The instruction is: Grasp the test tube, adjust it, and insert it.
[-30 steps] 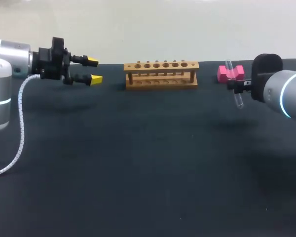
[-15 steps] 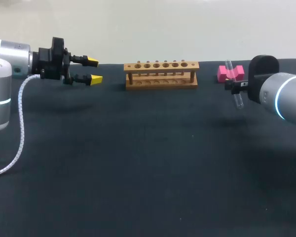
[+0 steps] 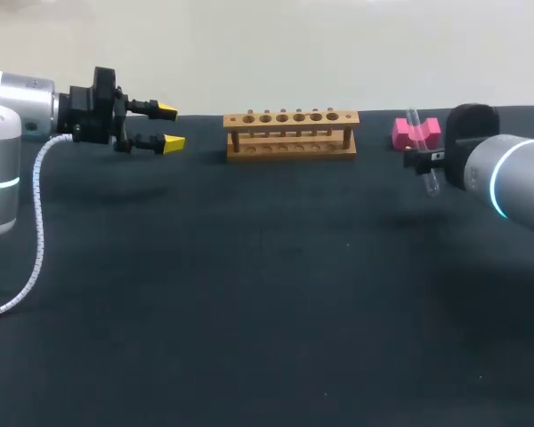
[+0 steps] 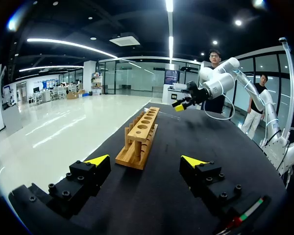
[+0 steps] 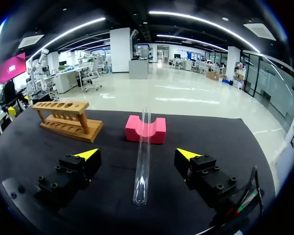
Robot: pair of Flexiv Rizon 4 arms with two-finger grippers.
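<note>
A clear glass test tube (image 5: 143, 156) leans with its upper end on a pink block (image 5: 159, 131) and its rounded end on the black table. My right gripper (image 5: 138, 154) is open, its yellow-tipped fingers standing wide on either side of the tube without touching it. From the head view the tube (image 3: 431, 182) slants down from the pink block (image 3: 400, 132), with the right gripper (image 3: 424, 158) beside it. The wooden rack (image 3: 291, 133) with a row of holes stands at the back middle. My left gripper (image 3: 171, 126) hangs open and holds nothing, left of the rack.
In the left wrist view the rack (image 4: 139, 137) lies ahead of the open left gripper (image 4: 146, 164), and my right gripper (image 4: 180, 104) shows beyond it. A white coiled cable (image 3: 37, 222) hangs from the left arm. The table's far edge runs just behind the rack.
My right arm has shifted slightly to the left around the tube. The tube, the rack and the left arm have not moved.
</note>
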